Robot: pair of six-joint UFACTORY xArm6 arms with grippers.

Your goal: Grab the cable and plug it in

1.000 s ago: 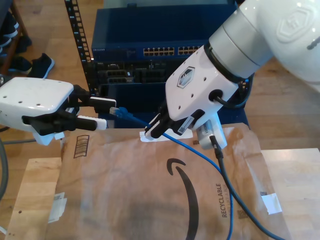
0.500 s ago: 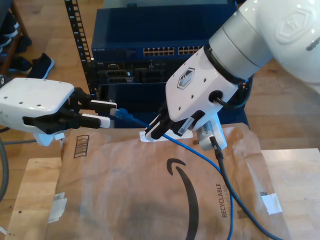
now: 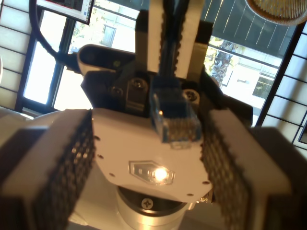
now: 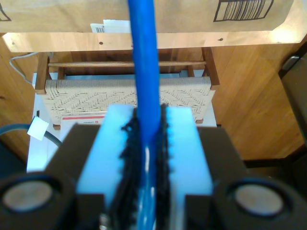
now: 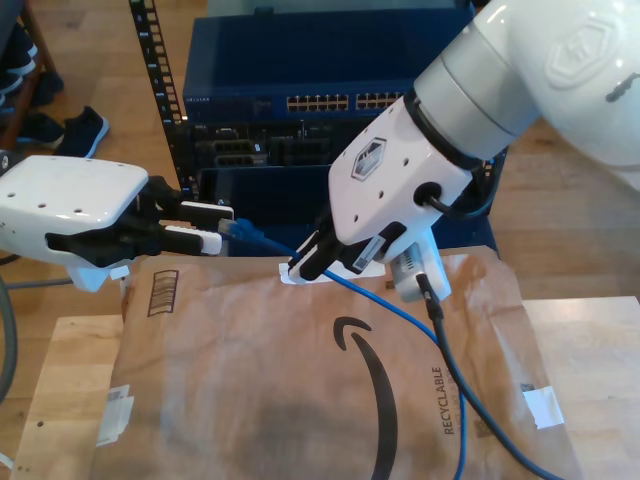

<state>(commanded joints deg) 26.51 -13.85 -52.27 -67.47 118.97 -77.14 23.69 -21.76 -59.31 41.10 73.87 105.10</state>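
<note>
**Cable plug lined up between the open pads, handover pending**

Cable [image 5: 395,310] runs across the brown paper bag [image 5: 300,400]. It is clamped a short way back from its plug by my second gripper [image 5: 303,264], whose pads you can see closed tight on the blue cord [image 4: 145,96] in the second wrist view.

The plug [image 3: 173,120] sticks out past those fingertips, its long axis pointing toward the exterior view's left, straight at my first gripper [image 5: 208,226]. That gripper is released: in the first wrist view its two ribbed pads [image 3: 67,163] stand well apart, the clear plug tip between them and touching neither, as far as I can tell.

So the first gripper is nearer the plug, and you likely only need to close it along that axis.

The rack switch [image 5: 340,105], with its row of ports, sits behind both arms.
</note>
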